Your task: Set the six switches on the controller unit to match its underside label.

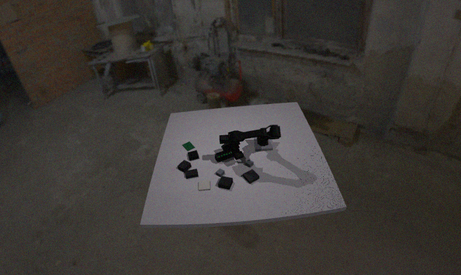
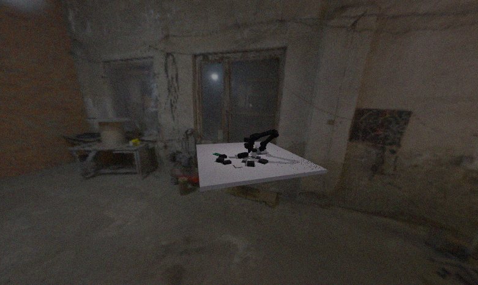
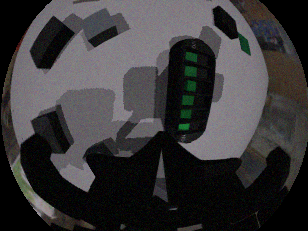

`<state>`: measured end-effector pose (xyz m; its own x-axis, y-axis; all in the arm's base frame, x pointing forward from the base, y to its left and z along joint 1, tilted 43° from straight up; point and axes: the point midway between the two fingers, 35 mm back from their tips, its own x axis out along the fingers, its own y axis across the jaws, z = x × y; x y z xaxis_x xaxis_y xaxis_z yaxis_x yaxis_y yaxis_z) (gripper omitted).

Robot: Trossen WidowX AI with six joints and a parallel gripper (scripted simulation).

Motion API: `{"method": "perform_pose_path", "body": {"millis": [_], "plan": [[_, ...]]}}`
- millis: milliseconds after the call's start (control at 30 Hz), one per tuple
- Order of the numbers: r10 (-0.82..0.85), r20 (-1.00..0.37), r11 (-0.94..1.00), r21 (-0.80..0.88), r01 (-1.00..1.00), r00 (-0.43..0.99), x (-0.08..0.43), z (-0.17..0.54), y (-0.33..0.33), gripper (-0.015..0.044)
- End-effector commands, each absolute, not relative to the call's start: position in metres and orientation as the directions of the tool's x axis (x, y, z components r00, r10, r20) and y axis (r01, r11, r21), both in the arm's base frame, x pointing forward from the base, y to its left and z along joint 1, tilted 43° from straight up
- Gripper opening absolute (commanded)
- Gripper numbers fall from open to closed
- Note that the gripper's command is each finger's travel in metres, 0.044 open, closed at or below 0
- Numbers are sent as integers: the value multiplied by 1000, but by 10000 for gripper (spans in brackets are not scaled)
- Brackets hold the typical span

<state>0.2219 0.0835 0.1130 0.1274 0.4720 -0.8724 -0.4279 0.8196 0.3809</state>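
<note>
Jaws of gripper (image 1: 239,155) (image 3: 161,133) pressed together, nothing pinched, near right end of ctrl unit (image 1: 224,156) (image 2: 242,155) (image 3: 190,91), switches up, on bench (image 1: 276,201) (image 2: 261,177) (image 3: 240,124). Risk: tip lands off-centre, flips wrong sw. or shoves unit; label unseen, so settings may mismatch.

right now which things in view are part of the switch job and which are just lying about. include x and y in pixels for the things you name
Part of the job:
- controller unit (image 1: 224,156) (image 2: 243,155) (image 3: 191,91), switches up
- gripper (image 1: 240,159) (image 3: 162,134), shut, beside the unit

Just lying about:
- green board (image 1: 188,146) (image 2: 216,154) (image 3: 244,44)
- pale square plate (image 1: 203,185)
- five dark blocks, one being this (image 1: 225,182) (image 2: 250,163)
- two small grey blocks, one being this (image 1: 219,172)
</note>
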Motion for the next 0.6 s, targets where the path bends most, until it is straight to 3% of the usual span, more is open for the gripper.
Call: {"method": "perform_pose_path", "body": {"millis": [0, 567], "plan": [[465, -877, 819, 373, -436, 122, 221, 109, 85, 0], [465, -877, 819, 373, -436, 122, 221, 89, 104, 0]]}}
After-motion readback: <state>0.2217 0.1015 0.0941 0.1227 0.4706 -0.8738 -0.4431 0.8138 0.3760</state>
